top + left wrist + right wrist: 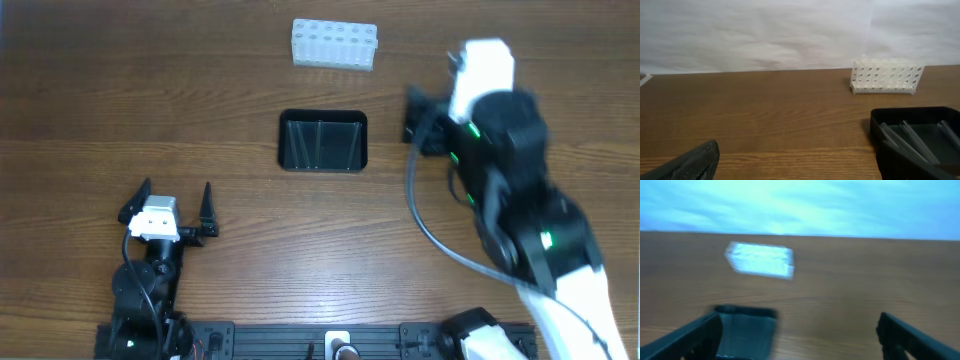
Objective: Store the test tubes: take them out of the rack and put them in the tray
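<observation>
Wood-grain table (200, 110) runs out to a pale wall. The white rack (335, 43) stands at the far side, at 12 o'clock from the black tray (284, 150) and a little apart from it. Clear tubes (905, 137) lie flat, side by side, in the tray. In the left wrist view nothing stands up out of the rack's holes, so the moving looks largely done, perhaps finished.

Your right claw (799, 319) hangs lifted at 3 o'clock of the tray, released, with nothing between its fingers. Your left claw (176, 190) sits low near its base at about 8 o'clock of the tray, also released and empty.

Before you call the tubes stored, check the rack row by row. The holes are too small from above to be sure.

If a tube is left:
- Use the right arm, which is nearer.
- Come straight down over the hole and close on the tube's upper part.
- Lift vertically until its bottom clears the rack, or the light rack may drag or tip.
- Carry it toward 6 o'clock to the tray and turn it parallel with the tubes already there.
- Lower it into a bare strip and let go low, so it does not drop onto the others or roll.

Leave the left claw where it is, out of the way.

If the rack is empty, draw the right arm back toward 5 o'clock without sweeping across the tray.
</observation>
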You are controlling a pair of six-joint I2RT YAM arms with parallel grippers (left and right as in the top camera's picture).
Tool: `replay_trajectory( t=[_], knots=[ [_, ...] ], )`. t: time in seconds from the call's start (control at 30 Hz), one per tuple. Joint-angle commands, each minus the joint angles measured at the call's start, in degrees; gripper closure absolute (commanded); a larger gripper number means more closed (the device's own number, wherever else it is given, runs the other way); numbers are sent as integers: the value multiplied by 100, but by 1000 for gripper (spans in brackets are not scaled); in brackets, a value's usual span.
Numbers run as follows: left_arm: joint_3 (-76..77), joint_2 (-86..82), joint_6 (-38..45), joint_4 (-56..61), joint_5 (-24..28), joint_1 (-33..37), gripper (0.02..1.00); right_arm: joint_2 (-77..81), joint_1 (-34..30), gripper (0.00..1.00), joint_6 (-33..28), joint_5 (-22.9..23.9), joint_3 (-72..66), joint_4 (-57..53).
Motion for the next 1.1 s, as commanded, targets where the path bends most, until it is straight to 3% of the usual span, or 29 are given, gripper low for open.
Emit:
replay_trajectory(
  t=[0.03, 0.17, 0.43, 0.73, 0.87, 1.1],
  knots=[
    [-28, -35, 79, 0, 74, 26, 18, -1307, -739, 9, -632, -925, -1825, 802],
    [-28, -35, 79, 0, 76, 26, 18, -2590, -988, 9, -730, -1587, -3567, 2155],
    [-28, -35, 79, 0, 74, 26, 18, -4214, -1233, 9, -664, -1615, -5615, 3919],
    [-28, -35, 79, 0, 76, 26, 18, -5705, -1370, 7, -660, -1613, -6496, 4162],
    [-28, -35, 79, 0, 74, 26, 18, -5720, -1513, 9, -520, -1600, -6859, 4763],
    [-28, -35, 79, 0, 76, 26, 20, -5716, -2011, 9, -514, -1591, -6891, 4638]
  ],
)
